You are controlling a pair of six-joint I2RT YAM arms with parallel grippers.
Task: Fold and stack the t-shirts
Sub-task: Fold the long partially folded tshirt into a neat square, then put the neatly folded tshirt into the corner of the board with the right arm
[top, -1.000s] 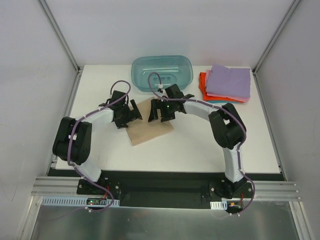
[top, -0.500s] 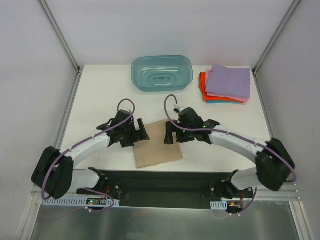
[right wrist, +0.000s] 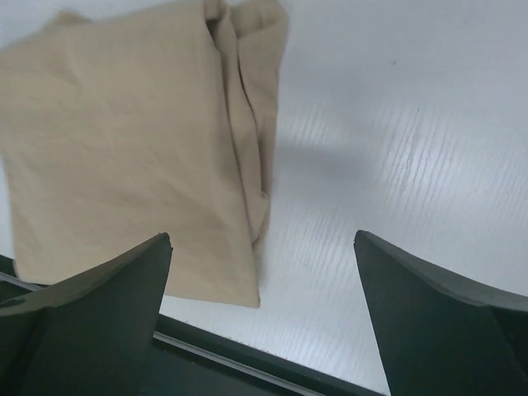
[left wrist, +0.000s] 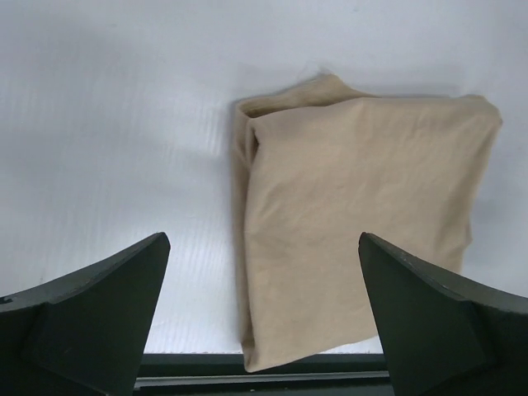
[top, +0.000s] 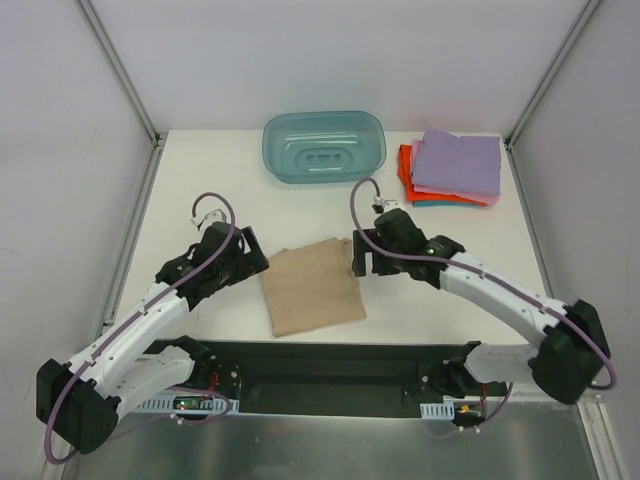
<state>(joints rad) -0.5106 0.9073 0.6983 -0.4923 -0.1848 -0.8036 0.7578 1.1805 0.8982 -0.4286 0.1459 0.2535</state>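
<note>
The tan t-shirt [top: 312,288] lies folded into a rough rectangle at the lower centre of the top view, flat on the white table [top: 200,180], with its lower edge reaching the dark rail at the table's front. The left claw [top: 250,260] sits just beside the shirt's left edge and the right claw [top: 360,256] just beside its upper right corner. Both wrist views show the fingers spread wide with nothing between them, so both claws are open and empty. The other shirts sit as a stack [top: 455,170] in the upper right of the top view, lilac on top with pink, orange-red and teal edges showing beneath, well apart from the tan one. The teal tub [top: 324,146] stands at upper centre. The fold looks finished, so what appears to remain is carrying the tan shirt over to the stack, and that is where trouble could come. The edge seen in the right wrist view is bunched and rumpled, and the left wrist view shows loose layers at the upper left corner. A claw that pinches only the top layer there would likely pull the fold open on lifting. A one-sided grip could let the free half droop and drag across the table. Setting it down crookedly could push the lilac shirt askew, and a nudge toward the front rail might slide the cloth off the table
</note>
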